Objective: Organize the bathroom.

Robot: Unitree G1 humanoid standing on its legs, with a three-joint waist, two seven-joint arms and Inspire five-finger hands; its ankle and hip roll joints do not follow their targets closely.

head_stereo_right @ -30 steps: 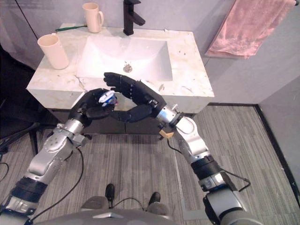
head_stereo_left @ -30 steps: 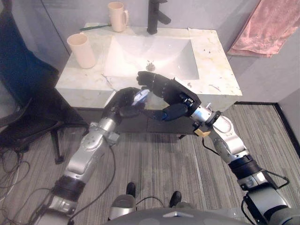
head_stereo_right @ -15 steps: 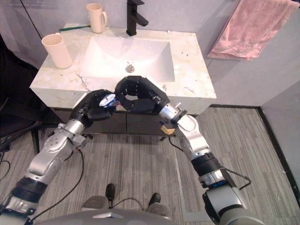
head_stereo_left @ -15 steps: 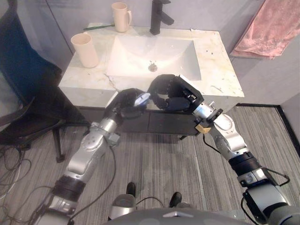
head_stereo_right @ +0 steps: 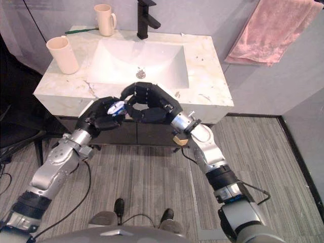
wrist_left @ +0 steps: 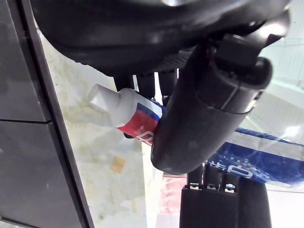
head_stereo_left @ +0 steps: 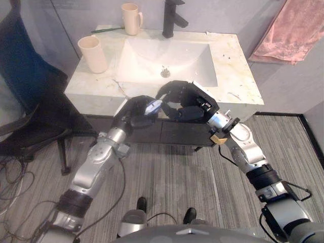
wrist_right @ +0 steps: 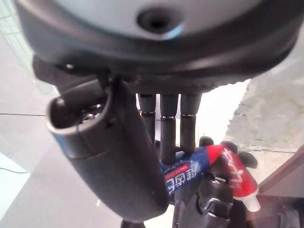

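Note:
A toothpaste tube (head_stereo_left: pixel 153 107) with a white cap and red-and-blue print is held in the air just in front of the marble vanity counter (head_stereo_left: pixel 233 76). My left hand (head_stereo_left: pixel 134 112) is shut on its cap end, the thumb (wrist_left: pixel 190 123) lying across the tube (wrist_left: pixel 135 116). My right hand (head_stereo_left: pixel 185 101) meets it from the right, with fingers and thumb curled round the tube's blue end (wrist_right: pixel 185 175). The two hands touch at the tube.
On the counter's left stands a beige cup (head_stereo_left: pixel 92 54). A mug (head_stereo_left: pixel 130 11) and a green toothbrush (head_stereo_left: pixel 106 30) sit at the back by the black faucet (head_stereo_left: pixel 172 17). A pink towel (head_stereo_left: pixel 291 30) hangs at the right, and a dark chair (head_stereo_left: pixel 30 111) stands at the left.
My right hand, open with straight fingers over the tube a second ago, has curled shut on it. The left hand has kept its hold.

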